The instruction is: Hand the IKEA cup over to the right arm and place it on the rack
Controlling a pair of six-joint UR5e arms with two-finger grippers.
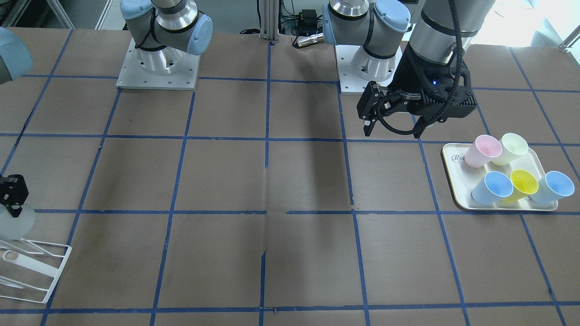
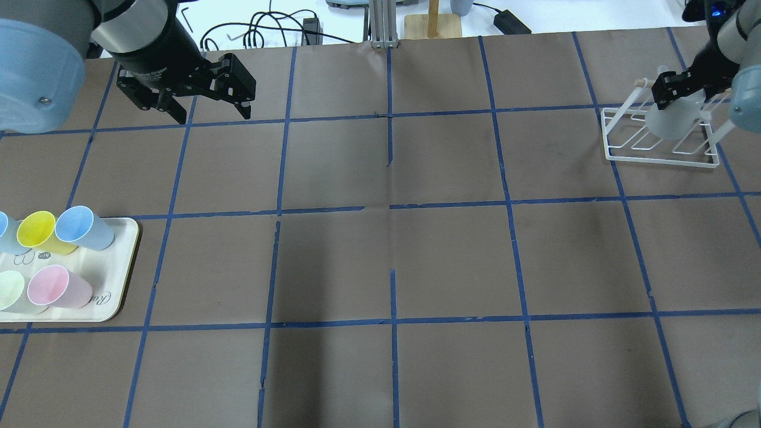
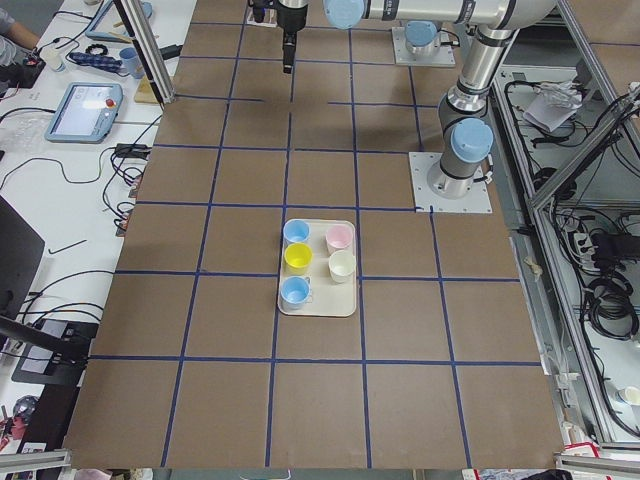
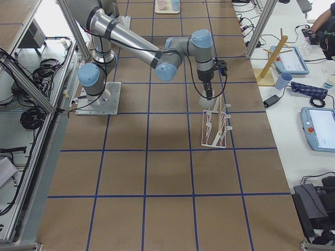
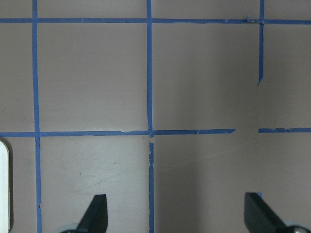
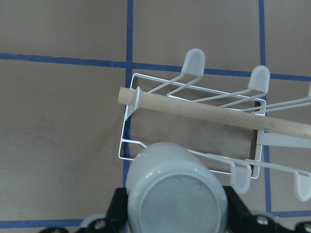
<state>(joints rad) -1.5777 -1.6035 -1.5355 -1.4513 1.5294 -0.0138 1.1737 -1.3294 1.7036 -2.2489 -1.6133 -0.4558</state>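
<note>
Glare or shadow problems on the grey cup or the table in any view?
Front-facing: IKEA cup washes out near-white at the frame's left edge; a dark shadow band crosses the table centre. Overhead: same band, cup pale against the white rack. Right wrist: cup sharp, evenly lit.

Tray (image 1: 454, 175), front view: cursive lettering on bare corner, legible only as "Ra…", the rest hidden behind pink cup (image 1: 482, 151). Overhead view: same lettering on tray (image 2: 116, 261) beside pink cup (image 2: 56, 288), no further letters legible. Left gripper (image 2: 213, 115): white print on black body, too small to read.
</note>
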